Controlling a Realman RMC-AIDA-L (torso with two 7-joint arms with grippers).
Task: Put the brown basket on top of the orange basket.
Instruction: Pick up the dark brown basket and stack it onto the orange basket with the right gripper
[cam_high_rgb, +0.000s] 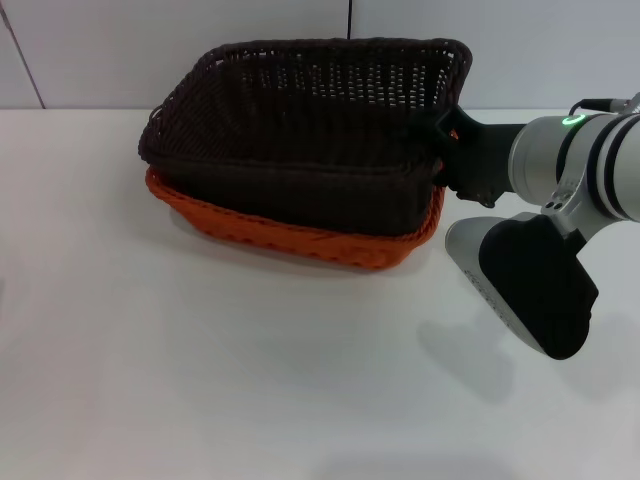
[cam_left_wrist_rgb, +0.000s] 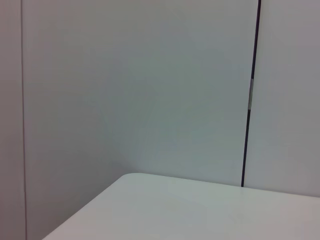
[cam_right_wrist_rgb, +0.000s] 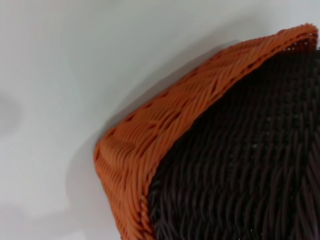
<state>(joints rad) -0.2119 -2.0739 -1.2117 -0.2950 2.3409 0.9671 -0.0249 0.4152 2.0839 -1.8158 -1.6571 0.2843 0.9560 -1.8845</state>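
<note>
The counter (cam_high_rgb: 200, 380) carried the orange basket (cam_high_rgb: 300, 238), with the brown basket (cam_high_rgb: 310, 130) nested inside, tilted. The right tool (cam_high_rgb: 447, 140) was at its right rim, opening. Early release risked uneven seating or a shifted stack.

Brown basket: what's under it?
The orange basket sits under the brown basket, only its rim and outer sides showing; its inside is covered. The right gripper is at the brown basket's rim.
</note>
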